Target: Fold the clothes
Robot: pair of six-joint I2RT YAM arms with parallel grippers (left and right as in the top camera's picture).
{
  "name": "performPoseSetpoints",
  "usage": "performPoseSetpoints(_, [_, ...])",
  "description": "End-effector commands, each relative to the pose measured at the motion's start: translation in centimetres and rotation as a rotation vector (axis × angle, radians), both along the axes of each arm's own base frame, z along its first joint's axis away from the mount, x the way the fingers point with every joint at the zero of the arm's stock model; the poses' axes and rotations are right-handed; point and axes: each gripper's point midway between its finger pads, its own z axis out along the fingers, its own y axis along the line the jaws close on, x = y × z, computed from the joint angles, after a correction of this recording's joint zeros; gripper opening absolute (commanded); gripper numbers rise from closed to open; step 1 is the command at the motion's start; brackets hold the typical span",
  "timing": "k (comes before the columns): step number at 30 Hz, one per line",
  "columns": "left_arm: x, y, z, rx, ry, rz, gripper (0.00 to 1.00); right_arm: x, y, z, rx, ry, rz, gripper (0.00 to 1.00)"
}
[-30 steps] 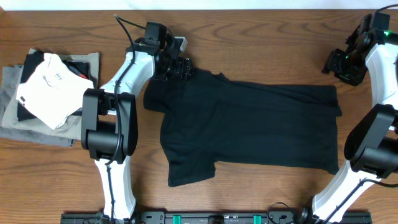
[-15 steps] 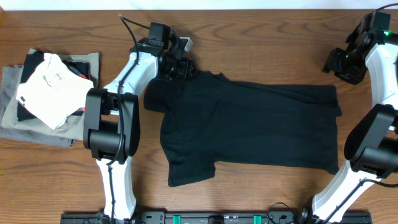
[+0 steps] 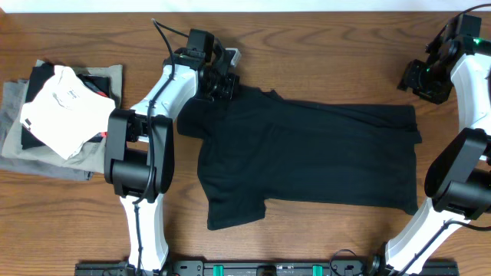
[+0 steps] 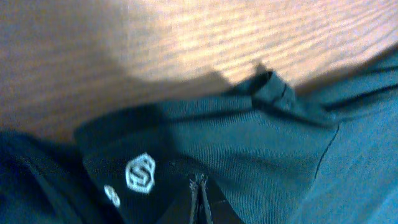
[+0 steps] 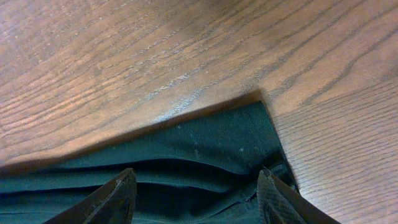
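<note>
I see my left gripper with its jaws pressed fully together, tips meeting in a thin line above the black fabric of the T-shirt near the collar. At 10 o'clock from the tips, in the left wrist view, a small white label shows a hexagon outline with what reads as an S inside. A second, smaller pale mark at 8 o'clock from it is too blurred for me to read. Past the fabric edge, at 12 o'clock, bare wood shows.

My right gripper stands wide apart with nothing between the jaws. The shirt's corner lies in the gap below them. I cannot tell whether the tips touch the cloth.

From overhead, the shirt lies spread flat across the middle of the table, its collar end toward 9 o'clock. The left gripper sits at the shirt's 10 o'clock corner and the right gripper at about 2 o'clock. At the table's 9 o'clock edge, well apart from the shirt, a white folded garment rests on a grey-olive folded garment.
</note>
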Motion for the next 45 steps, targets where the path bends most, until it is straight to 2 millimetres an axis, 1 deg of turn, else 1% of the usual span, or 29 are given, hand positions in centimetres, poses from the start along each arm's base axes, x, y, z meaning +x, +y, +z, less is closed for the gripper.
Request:
performPoseSetpoints(1, [-0.4,0.2,3.4,-0.007,-0.053,-0.034,0.06,-0.4,0.0,-0.2,-0.011,0.014,0.015,0.60])
performPoseSetpoints(2, [-0.7,0.3,3.8,-0.001,-0.051,-0.039,0.06,-0.4,0.0,-0.2,-0.011,0.014,0.015,0.60])
performPoseSetpoints(3, [-0.9,0.5,4.0,0.013,-0.046,-0.034,0.08,-0.4,0.0,-0.2,-0.011,0.014,0.015,0.60])
performPoseSetpoints(5, [-0.9,1.6,3.7,0.075,-0.045,-0.007,0.49,-0.4,0.0,-0.2,-0.010,0.013,0.015,0.59])
performPoseSetpoints(6, [-0.7,2.1,3.4,0.105,-0.046,0.013,0.59,-0.4,0.0,-0.2,-0.010,0.013,0.015,0.59])
performPoseSetpoints(7, [-0.6,2.4,3.2,0.123,-0.047,0.020,0.62,-0.4,0.0,-0.2,-0.010,0.013,0.015,0.60])
performPoseSetpoints(18, [-0.4,2.3,2.5,0.133,-0.045,0.020,0.63,-0.4,0.0,-0.2,-0.010,0.013,0.015,0.59])
performPoseSetpoints(25, [-0.9,1.1,2.3,0.133,-0.042,-0.009,0.63,-0.4,0.0,-0.2,-0.010,0.013,0.015,0.59])
performPoseSetpoints(29, [-1.2,0.4,1.5,0.137,-0.031,-0.024,0.63,-0.4,0.0,-0.2,-0.010,0.013,0.015,0.59])
performPoseSetpoints(33, [-1.0,0.6,0.5,0.148,-0.006,0.007,0.63,-0.4,0.0,-0.2,-0.012,0.013,0.020,0.58])
performPoseSetpoints(37, [-1.0,0.7,-0.2,0.153,0.009,0.014,0.61,-0.4,0.0,-0.2,-0.014,0.013,0.026,0.59])
performPoseSetpoints(40, [-1.1,0.7,-0.8,0.154,0.030,0.025,0.57,-0.3,0.0,-0.2,-0.014,0.011,0.026,0.59])
performPoseSetpoints(43, [-1.1,0.7,-1.0,0.154,0.035,0.027,0.55,-0.3,0.0,-0.2,-0.015,0.009,0.026,0.59])
performPoseSetpoints(45, [-1.0,0.7,-1.0,0.152,0.028,0.028,0.52,-0.3,0.0,-0.2,-0.014,0.010,0.026,0.59])
